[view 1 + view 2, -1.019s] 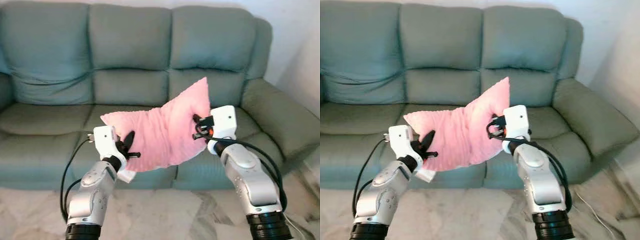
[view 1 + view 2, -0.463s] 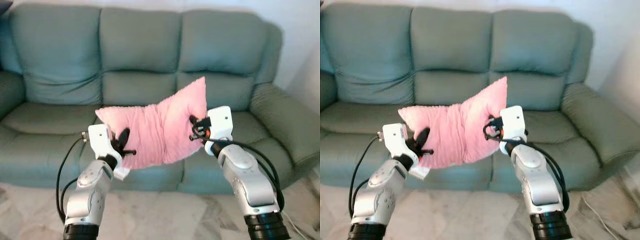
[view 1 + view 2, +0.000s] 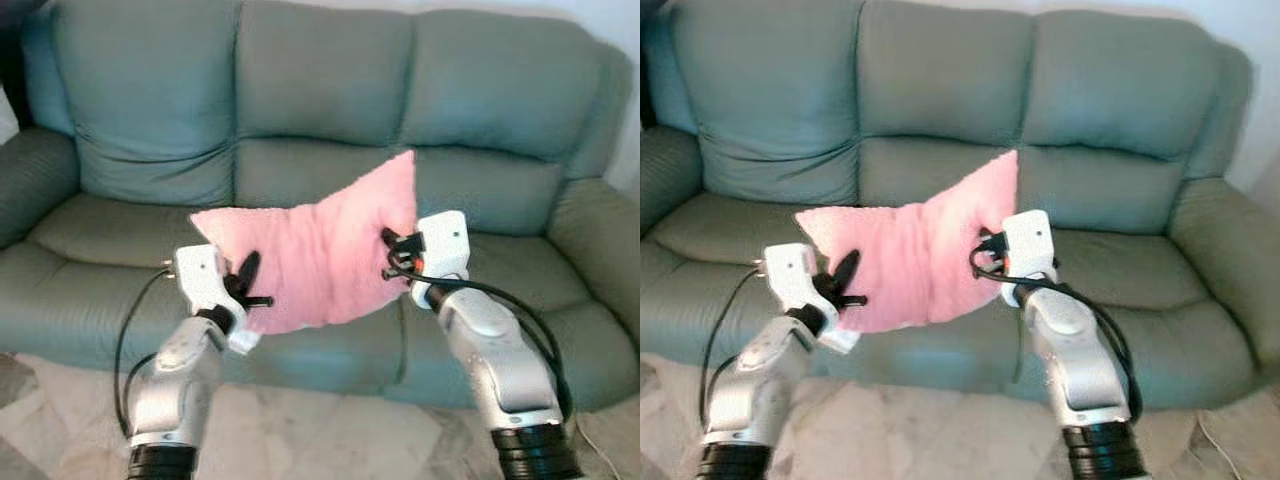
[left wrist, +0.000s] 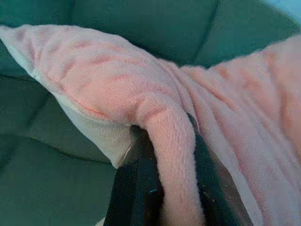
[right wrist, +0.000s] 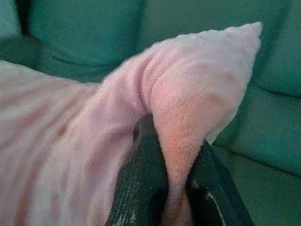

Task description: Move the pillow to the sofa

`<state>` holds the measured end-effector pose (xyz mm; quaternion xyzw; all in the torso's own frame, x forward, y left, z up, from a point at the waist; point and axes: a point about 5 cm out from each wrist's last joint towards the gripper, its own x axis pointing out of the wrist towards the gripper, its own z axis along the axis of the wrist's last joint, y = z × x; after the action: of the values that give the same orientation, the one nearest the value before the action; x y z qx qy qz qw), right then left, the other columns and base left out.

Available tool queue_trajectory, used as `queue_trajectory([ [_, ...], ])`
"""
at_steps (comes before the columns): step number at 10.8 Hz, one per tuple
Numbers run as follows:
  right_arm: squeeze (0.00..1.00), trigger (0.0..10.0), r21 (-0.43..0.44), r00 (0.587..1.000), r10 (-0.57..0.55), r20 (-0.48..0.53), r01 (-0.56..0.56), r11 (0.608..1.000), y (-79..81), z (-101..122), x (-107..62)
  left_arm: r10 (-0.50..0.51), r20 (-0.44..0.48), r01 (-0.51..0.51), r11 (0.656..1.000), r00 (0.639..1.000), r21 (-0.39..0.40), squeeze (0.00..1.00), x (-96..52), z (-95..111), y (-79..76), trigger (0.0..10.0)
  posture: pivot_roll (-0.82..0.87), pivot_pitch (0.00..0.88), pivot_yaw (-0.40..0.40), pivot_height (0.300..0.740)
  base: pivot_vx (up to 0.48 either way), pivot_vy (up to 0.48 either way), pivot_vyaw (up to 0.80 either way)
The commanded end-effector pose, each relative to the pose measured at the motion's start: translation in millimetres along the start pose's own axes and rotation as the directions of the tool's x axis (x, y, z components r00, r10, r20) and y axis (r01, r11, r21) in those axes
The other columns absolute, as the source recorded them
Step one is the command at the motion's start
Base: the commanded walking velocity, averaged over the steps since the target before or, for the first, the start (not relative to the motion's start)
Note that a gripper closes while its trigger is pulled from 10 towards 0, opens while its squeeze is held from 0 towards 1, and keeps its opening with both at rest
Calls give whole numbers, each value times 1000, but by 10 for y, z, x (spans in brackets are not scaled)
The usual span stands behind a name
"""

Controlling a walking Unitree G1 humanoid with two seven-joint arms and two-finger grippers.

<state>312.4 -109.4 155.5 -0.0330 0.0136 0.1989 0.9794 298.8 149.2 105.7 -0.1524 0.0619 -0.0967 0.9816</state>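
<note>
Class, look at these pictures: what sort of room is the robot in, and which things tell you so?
Most likely a home living room: a green three-seat sofa, a pink pillow held before it, and a marble-patterned floor.

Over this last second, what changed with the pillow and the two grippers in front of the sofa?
The sofa now looms larger and sits further right in the head views, which points to the robot stepping closer and its camera turning, not the furniture moving. The pink pillow is still held up above the seat cushions, the left gripper and right gripper each still pinching one end. Nothing was let go.
</note>
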Motion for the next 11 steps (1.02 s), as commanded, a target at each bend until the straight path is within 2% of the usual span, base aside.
queue_trajectory([
  [1,0,10000,-14,1000,-19,17,19,1000,-71,36,-30,-50,21,50,999,999,3,0,58,39,-151,10000,-164,0,-37,740,394,274,0],
  [4,0,10000,-12,1000,-19,18,19,1000,-63,35,-25,-65,14,65,998,998,10,0,66,25,-180,10000,-162,0,-36,740,363,182,0],
  [6,0,10000,-10,1000,-17,17,17,1000,-50,28,-22,-92,11,91,996,996,20,0,66,16,-225,10000,-159,0,-36,740,0,0,0],
  [8,0,10000,-10,1000,-17,17,17,1000,-51,26,-21,-74,-9,74,997,997,25,0,71,-9,-210,10000,-159,0,-37,740,0,0,0],
  [11,0,10000,-12,1000,-17,16,17,1000,-51,26,-22,-103,9,103,995,995,13,0,68,10,-245,10000,-160,0,-40,740,0,0,0],
])
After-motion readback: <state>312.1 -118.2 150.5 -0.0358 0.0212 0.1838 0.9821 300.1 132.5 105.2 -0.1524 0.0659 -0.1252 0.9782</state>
